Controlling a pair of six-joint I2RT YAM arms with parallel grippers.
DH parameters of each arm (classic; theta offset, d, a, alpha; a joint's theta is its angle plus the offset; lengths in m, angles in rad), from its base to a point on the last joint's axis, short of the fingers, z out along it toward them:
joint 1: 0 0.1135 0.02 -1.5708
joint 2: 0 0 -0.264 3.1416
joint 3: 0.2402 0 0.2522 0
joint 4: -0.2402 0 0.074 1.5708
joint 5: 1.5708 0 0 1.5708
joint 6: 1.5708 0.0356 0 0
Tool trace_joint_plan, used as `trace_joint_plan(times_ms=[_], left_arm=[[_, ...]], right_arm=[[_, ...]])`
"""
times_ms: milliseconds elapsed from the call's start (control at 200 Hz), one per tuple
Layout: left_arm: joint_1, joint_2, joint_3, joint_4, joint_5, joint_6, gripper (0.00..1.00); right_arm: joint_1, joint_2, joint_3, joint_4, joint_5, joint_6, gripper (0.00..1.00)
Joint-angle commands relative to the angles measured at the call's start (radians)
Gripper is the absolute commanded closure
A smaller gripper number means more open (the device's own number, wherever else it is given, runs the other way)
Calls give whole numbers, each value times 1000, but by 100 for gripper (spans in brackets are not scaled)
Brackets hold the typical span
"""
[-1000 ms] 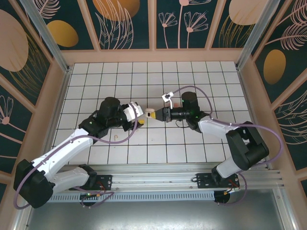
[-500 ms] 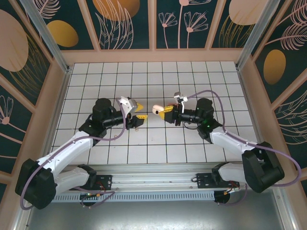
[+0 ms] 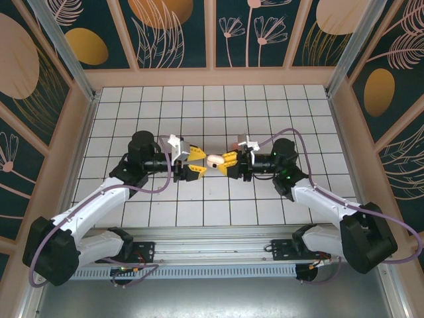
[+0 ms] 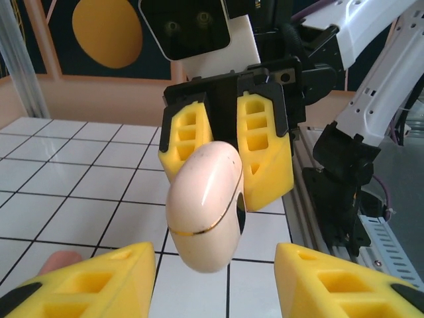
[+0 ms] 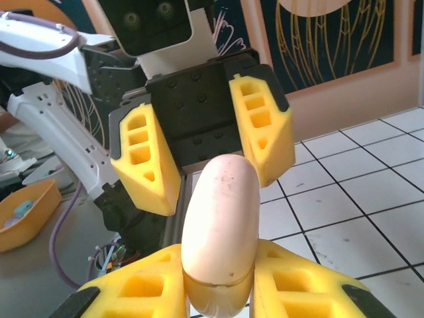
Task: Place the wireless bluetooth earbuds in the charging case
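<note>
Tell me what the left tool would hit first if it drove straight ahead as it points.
Most likely the charging case gripped by the right tool. It sits dead ahead, centred between the fingers of the open left tool. The gap between them is hard to judge.

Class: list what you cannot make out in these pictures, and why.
1. Inside the case: left wrist view, its lid is shut, so its contents are hidden.
2. Case's lower end: right wrist view, hidden between the right tool's fingers and cut off by the bottom edge.
3. Pink thing at lower left: left wrist view, mostly behind the left tool's finger; unidentifiable.
</note>
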Motion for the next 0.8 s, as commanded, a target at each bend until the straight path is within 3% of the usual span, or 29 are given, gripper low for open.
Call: trace_joint_plan(times_ms=[0,135,796], left_arm=[[0,9,31,21,61,17,50],[-2,10,31,2,72,23,52],[-6,-20,59,-98,21,70,85]], right_arm=[[25,5,50,12,-26,-44,77],[40,26,76,16,-30,-44,77],[68,33,98,-38,11,-78,74]])
